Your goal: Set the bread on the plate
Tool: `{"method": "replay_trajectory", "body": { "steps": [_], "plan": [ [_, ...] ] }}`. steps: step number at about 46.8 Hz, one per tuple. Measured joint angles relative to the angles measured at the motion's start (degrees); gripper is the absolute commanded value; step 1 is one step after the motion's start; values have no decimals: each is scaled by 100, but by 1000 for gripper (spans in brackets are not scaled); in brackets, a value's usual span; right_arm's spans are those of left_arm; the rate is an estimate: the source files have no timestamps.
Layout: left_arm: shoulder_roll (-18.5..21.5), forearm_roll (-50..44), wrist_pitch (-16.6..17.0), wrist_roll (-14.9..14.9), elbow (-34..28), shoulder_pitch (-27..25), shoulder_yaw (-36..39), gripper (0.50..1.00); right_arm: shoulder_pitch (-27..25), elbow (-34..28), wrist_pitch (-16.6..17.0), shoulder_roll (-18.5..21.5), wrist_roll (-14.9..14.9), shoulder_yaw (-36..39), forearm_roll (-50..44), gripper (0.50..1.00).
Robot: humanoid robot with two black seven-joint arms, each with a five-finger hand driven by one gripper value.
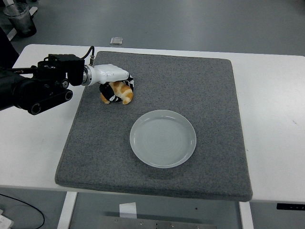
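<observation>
A golden-brown piece of bread (122, 94), shaped like a croissant, sits at the upper left of the grey mat (200, 86). My left hand (116, 88) comes in from the left edge and its fingers are curled over and around the bread, gripping it. Whether the bread is lifted off the mat I cannot tell. The pale grey plate (163, 139) lies on the mat to the lower right of the hand, with nothing on it. My right arm is out of view.
The mat covers most of the white table (276, 109). A clear plastic cup (20, 19) stands off the table at the top left. A small square object (116, 40) lies on the floor beyond the far edge.
</observation>
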Motion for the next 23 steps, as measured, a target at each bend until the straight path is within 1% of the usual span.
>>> {"method": "replay_trajectory", "body": {
  "steps": [13,20,23],
  "plan": [
    [0,-31,-15,11,2,-33,2,500,0,0,0,0,0,1,0,932],
    [0,-82,-12,6,-11,-129,-32,500,0,0,0,0,0,1,0,932],
    [0,-100,-15,4,-26,-247,-56,500,0,0,0,0,0,0,0,932]
  ]
}}
